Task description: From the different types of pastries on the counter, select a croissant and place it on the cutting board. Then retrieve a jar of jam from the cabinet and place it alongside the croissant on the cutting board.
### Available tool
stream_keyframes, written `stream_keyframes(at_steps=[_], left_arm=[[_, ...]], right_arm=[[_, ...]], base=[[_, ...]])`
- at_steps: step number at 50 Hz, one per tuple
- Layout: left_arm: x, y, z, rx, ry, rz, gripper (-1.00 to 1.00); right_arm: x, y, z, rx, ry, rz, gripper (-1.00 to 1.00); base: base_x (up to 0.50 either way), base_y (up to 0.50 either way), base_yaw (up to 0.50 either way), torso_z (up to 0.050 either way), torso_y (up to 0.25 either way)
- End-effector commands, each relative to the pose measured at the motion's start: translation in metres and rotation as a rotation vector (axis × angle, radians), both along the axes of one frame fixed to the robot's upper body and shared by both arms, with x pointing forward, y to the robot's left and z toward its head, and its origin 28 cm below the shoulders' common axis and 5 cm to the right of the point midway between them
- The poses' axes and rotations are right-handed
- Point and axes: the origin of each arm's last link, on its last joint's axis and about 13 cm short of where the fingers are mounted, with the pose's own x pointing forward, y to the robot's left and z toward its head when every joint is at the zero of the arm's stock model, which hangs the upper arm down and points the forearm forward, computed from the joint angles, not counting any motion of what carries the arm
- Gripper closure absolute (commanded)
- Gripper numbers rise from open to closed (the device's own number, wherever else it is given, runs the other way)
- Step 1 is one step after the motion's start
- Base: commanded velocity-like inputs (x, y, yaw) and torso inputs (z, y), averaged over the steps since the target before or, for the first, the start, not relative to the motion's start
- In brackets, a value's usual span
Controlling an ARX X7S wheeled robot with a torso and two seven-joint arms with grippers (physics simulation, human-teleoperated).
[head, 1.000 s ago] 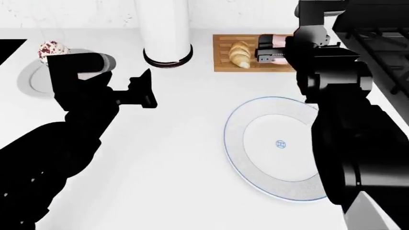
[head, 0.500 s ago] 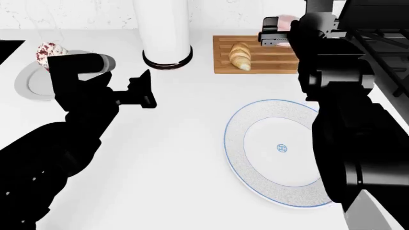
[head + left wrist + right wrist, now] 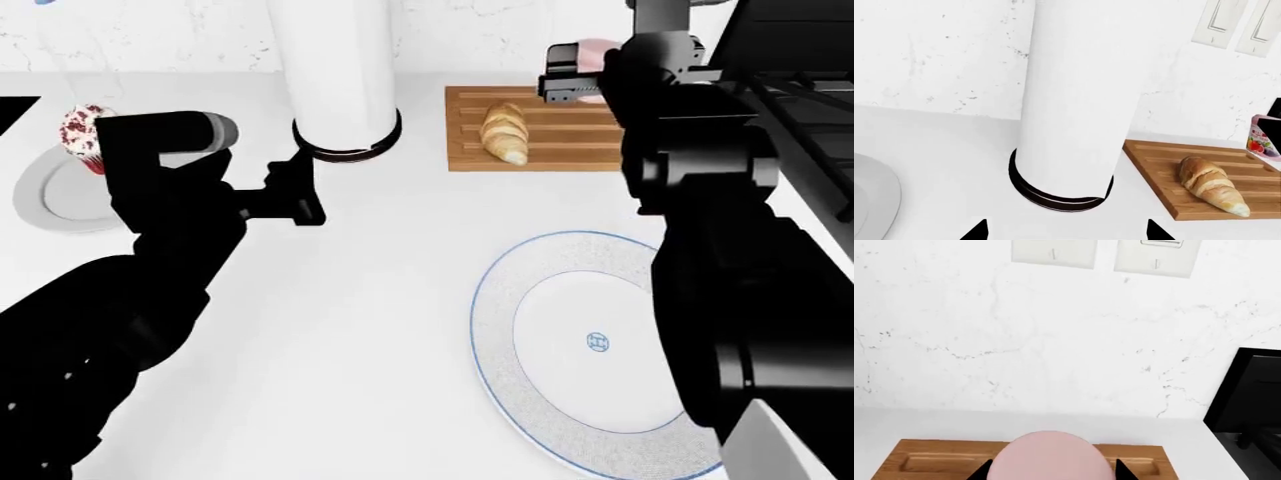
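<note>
One jar of jam point(image 3: 577, 52) is clamped by the right gripper point(image 3: 571, 88) at the cutting board point(image 3: 561, 150) back edge; the croissant point(image 3: 505, 131) could get knocked. Left gripper point(image 3: 296, 190) fingers are spread.

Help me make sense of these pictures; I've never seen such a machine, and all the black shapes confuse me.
They are simulator renders of a two-armed robot. The head view looks down over both black arms onto a white counter. The other two come from cameras near each arm's end effector. On the counter lie a cutting board with a croissant, a blue-rimmed plate, a tall white cylinder and a cupcake on a grey plate. The right end effector grips a pink jar of jam above the board. The left end effector is open and holds nothing.
</note>
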Motion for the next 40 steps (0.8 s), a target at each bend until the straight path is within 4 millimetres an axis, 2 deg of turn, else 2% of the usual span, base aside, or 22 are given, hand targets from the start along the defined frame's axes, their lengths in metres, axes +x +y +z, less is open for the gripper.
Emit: stream_keyframes(at_steps=[1, 15, 34, 35, 40], left_arm=[[-0.0002, 0.0003, 0.0004, 0.002, -0.003, 0.000, -1.00], [0.0013, 0.0014, -0.0007, 0.000, -0.003, 0.003, -1.00], [0.0019, 0.0022, -0.0015, 0.000, -0.001, 0.006, -1.00], [0.0019, 0.0022, -0.0015, 0.000, -0.001, 0.006, -1.00], [0.0015, 0.0026, -0.0012, -0.001, -0.001, 0.008, -1.00]], right_arm=[[-0.0013, -0.0007, -0.0101, -0.031, 0.070, 0.014, 1.00], [-0.0025, -0.0015, -0.0179, -0.027, 0.116, 0.016, 1.00], [-0.0021, -0.0016, -0.0161, -0.022, 0.100, 0.007, 1.00], [-0.0021, -0.0016, -0.0161, -0.022, 0.099, 0.007, -1.00], [-0.0019, -0.0017, -0.0156, -0.019, 0.094, 0.012, -1.00]], base=[[0.00, 0.00, 0.00, 0.000, 0.000], [0.00, 0.00, 0.00, 0.000, 0.001], [0.00, 0.00, 0.00, 0.000, 0.000], [0.00, 0.00, 0.00, 0.000, 0.000], [0.00, 0.00, 0.00, 0.000, 0.000]])
